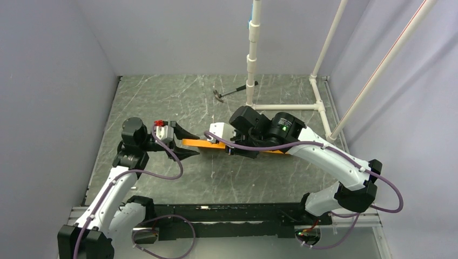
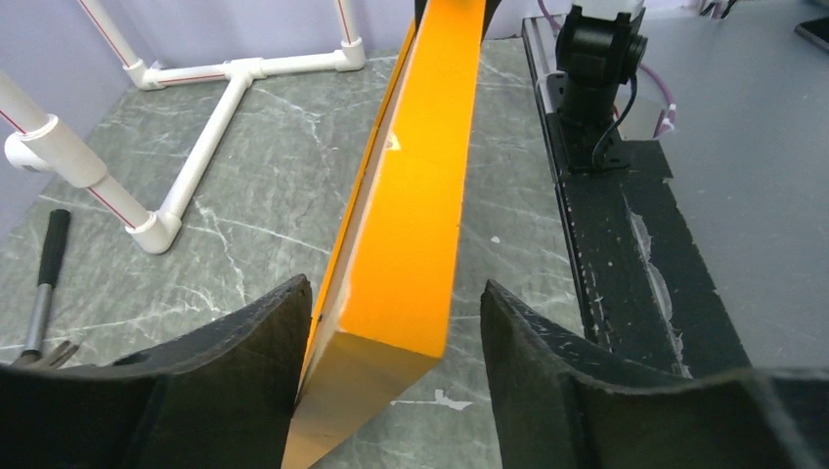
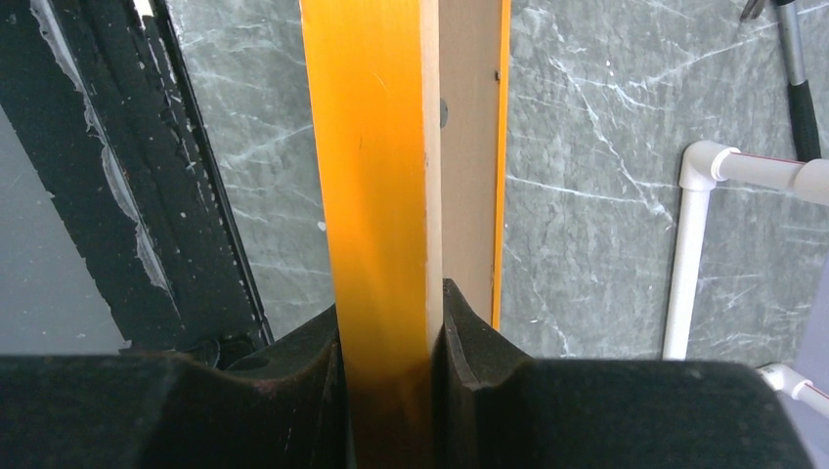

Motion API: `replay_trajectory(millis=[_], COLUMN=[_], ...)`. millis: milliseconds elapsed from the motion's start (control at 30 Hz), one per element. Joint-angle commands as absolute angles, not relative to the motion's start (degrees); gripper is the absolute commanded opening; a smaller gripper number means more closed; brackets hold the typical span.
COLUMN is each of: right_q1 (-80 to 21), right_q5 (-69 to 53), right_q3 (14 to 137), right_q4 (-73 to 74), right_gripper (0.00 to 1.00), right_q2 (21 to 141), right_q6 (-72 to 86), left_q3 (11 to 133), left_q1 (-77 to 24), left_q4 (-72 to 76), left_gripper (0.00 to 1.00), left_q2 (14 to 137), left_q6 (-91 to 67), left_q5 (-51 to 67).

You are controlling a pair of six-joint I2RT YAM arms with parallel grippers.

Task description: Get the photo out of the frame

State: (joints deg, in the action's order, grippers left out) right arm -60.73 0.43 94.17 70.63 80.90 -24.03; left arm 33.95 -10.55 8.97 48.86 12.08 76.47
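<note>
Left gripper [image 2: 393,286], at the left end of the frame [image 2: 420,195]: fingers [image 2: 244,342] are spread either side of the end corner, not clamped. The far-side finger looks to be against the frame's face; the near-side one stands clear. It reads as a second hold being set up so that end cannot swing.

The frame stands on its long edge at mid-table [image 1: 162,102], running left to right. I can't tell whether it rests on the surface or hangs just above it.

The photo [image 3: 467,147] is not yet out. Only its brown board back shows, facing far and set within the orange rim.

Right gripper [image 3: 391,303], further right along the frame: fingers narrow, pinching the orange edge from both faces. This probably keeps the frame upright and the back reachable.
</note>
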Motion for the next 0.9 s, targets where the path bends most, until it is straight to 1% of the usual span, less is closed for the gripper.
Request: replay_trajectory(millis=[0,33,133,167,200,233,267,333,400,467,533,567,600,633,667,733,800,867], right_q1=[-60.36,-60.46,-60.47,-60.51,-60.46,-60.47,-60.42,-60.44,-60.42,-60.47,-60.4,-60.45,-60.51,-60.47,-60.46,-60.42,-60.45,-60.48], right_q5=[-4.02,-3.93,-3.25,-3.01,-2.68,-2.49,-1.84,0.02,3.45,7.46,13.33,16.66,19.8,22.99,25.69,30.66,33.25,33.74], right_q3=[96.99,96.93,96.94,97.06,96.99,96.89,96.79,96.68,96.94,97.66,99.72,100.72,101.62,102.56,102.89,102.65,101.01,98.91], right_q4=[69.08,68.88,68.26,68.18,68.08,68.07,67.94,67.09,65.07,62.31,58.95,56.99,54.51,52.0,49.2,43.3,38.04,35.98], right_gripper=[0.0,0.0,0.0,0.0,0.02,0.08,0.2,0.39,0.51,0.63,0.7,0.75,0.83,0.88,0.99,1.0,1.0,1.0], right_q2=[81.05,80.88,80.65,80.67,80.62,80.69,80.69,80.42,79.52,78.12,76.59,75.6,74.54,73.56,72.16,68.92,65.99,63.75], right_q6=[-18.86,-18.78,-18.55,-18.47,-18.29,-18.15,-17.96,-17.16,-16.04,-14.73,-13.61,-13.34,-12.86,-12.37,-12.26,-11.06,-10.94,-10.92], left_q3=[31.93,31.16,30.41,30.48,30.45,30.46,30.54,30.92,31.86,33.63,36.38,37.98,39.75,41.45,43.38,46.41,48.16,50.26], left_q1=[-10.9,-10.88,-10.9,-10.85,-10.9,-10.9,-10.9,-10.85,-10.9,-10.9,-10.9,-10.98,-10.98,-10.99,-10.99,-10.98,-10.94,-10.98], left_q4=[19.91,23.37,25.68,24.81,24.28,23.6,22.76,21.55,18.95,13.24,5.68,1.87,-1.95,-6.1,-11.84,-17.26,-17.5,-19.22], left_gripper=[0.53,0.49,0.12,0.04,0.0,0.0,0.0,0.0,0.0,0.0,0.0,0.0,0.0,0.0,0.0,0.0,0.0,0.0], left_q2=[48.56,48.52,48.69,48.43,47.98,47.58,47.0,46.47,46.26,46.42,47.76,48.71,49.89,51.15,52.45,55.57,58.39,61.58], left_q6=[1.97,-0.6,-4.89,-4.8,-5.01,-5.16,-5.22,-6.37,-7.04,-5.45,-2.5,-1.32,0.27,3.07,5.01,7.08,3.76,1.13], left_q5=[80.73,80.49,79.79,79.2,78.51,78.23,78.15,78.42,79.37,79.75,80.95,81.55,82.34,82.69,82.37,82.18,81.23,78.1])
